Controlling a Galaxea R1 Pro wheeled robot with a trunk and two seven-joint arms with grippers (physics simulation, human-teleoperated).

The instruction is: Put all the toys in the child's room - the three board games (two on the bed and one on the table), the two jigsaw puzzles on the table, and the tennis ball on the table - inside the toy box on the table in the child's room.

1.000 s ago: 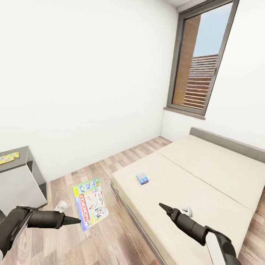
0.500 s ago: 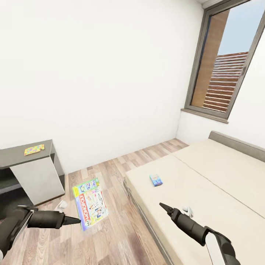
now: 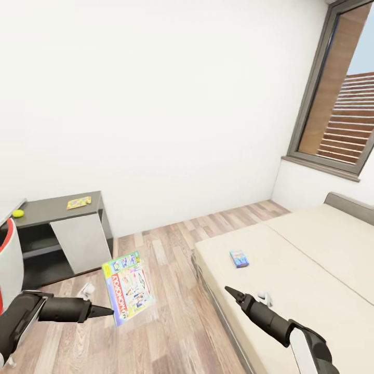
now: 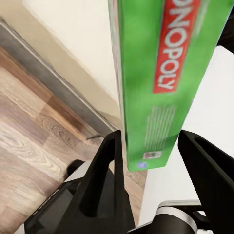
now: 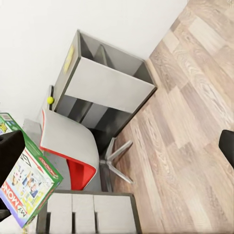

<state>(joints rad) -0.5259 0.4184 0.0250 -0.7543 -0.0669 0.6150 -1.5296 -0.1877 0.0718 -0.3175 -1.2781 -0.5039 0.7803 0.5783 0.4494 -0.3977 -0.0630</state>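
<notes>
While the left gripper (image 3: 104, 311) is reaching in from the lower left of the head view, its two black fingers (image 4: 105, 170) are clamping the flat pale blue-green cardboard Monopoly board game box (image 3: 128, 287), which is hanging upright on edge in the air above the wood-plank floor (image 3: 171, 322), its printed face toward the camera; in the left wrist view the box's green side with the red logo is sitting between the fingers. At the lower right of the head view the right gripper (image 3: 229, 292) is hovering over the near edge of the wide beige bed (image 3: 311, 270), its dark tips spread wide open with nothing between them. On the mattress, right of centre in the frame, a small blue board game box (image 3: 239, 257) is lying flat, well apart from both grippers. At the middle left of the frame, the dark grey lower section of the desk (image 3: 52, 208) is standing against the white wall, carrying a thin flat square jigsaw puzzle in red, yellow, blue and green (image 3: 79, 202) near its right end and a small yellow-green tennis ball (image 3: 18, 213) near its left end. A grey-backed chair with a red seat (image 5: 68, 151) is standing in front of the desk in the right wrist view, and a tall dark-framed window (image 3: 340, 93) is filling the upper right of the head view.
</notes>
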